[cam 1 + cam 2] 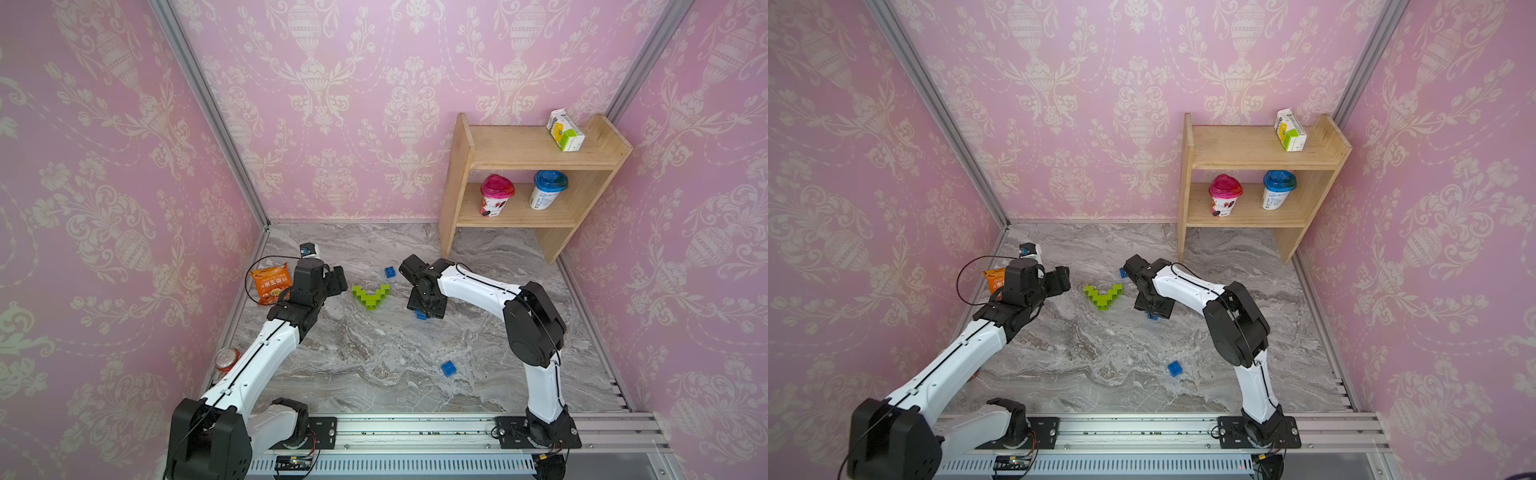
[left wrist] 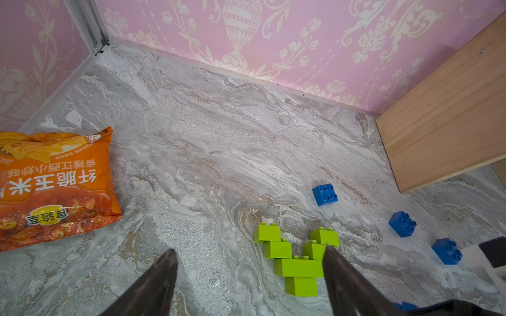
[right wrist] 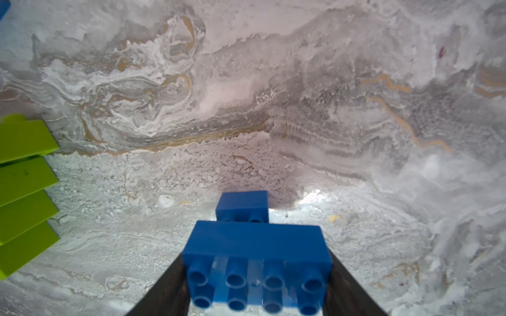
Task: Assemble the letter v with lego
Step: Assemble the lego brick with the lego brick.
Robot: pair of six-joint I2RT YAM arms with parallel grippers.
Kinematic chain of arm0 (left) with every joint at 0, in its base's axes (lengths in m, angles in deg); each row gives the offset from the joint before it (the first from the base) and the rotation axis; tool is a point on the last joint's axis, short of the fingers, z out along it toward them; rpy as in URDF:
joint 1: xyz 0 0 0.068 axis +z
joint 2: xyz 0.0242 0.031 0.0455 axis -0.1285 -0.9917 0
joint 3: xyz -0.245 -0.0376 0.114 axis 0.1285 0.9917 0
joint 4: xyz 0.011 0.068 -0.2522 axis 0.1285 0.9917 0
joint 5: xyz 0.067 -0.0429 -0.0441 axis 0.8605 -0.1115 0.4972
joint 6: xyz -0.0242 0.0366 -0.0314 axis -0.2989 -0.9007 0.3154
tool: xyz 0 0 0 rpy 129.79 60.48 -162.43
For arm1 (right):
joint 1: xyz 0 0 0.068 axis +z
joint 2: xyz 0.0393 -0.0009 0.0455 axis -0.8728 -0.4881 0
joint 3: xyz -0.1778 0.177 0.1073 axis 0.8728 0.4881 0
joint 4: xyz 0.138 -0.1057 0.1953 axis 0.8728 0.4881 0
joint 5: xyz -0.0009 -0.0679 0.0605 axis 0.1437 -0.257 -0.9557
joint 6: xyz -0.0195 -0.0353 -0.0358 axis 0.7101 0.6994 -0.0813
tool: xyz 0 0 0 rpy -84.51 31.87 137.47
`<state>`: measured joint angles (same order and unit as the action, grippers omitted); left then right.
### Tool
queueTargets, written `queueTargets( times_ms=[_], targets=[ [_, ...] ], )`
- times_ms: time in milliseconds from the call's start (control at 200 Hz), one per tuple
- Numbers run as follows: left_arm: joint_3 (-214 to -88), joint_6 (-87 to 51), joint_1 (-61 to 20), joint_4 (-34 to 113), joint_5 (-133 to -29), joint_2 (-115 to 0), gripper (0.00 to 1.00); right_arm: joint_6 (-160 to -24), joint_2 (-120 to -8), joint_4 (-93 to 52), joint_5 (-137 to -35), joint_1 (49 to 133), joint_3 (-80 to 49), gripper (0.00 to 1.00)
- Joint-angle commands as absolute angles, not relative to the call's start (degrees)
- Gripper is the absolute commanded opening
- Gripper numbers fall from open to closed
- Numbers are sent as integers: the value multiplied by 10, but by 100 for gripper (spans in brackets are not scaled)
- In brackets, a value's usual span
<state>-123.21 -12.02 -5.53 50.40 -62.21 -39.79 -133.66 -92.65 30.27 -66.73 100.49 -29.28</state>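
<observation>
Green V (image 1: 371, 296) laid flat at table (image 1: 374, 357) centre. Blue bricks (image 3: 253, 238) clamped by right gripper (image 3: 256, 290) at its 4 o'clock; left gripper (image 2: 249, 250) spread wide, empty, at 9 o'clock. V likely shoved or split if either arm is swung inward

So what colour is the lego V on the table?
The V is lime green all over. The left wrist view shows it best.

In both top views, the right gripper (image 1: 424, 309) covers most of the blue studded plastic bricks (image 1: 421, 316) at frame centre. In a top view, the left arm (image 1: 955, 357) hides most of the orange foil snack bag (image 1: 994, 281), centre left. The right wrist view's edge crops the lime green brick V (image 3: 24, 175).
</observation>
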Motion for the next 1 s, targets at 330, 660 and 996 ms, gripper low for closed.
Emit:
queueTargets(
  times_ms=[330, 660, 996],
  targets=[
    [-1243, -127, -51, 499, -622, -404, 84, -1326, -977, 336, -694, 1001, -319, 0],
    [-1244, -125, -51, 502, -622, -399, 84, -1293, -1016, 391, -729, 993, -351, 0],
    [-1263, -110, -55, 522, -635, -428, 81, -1157, -1037, 403, -796, 1025, -362, 0]
  ],
)
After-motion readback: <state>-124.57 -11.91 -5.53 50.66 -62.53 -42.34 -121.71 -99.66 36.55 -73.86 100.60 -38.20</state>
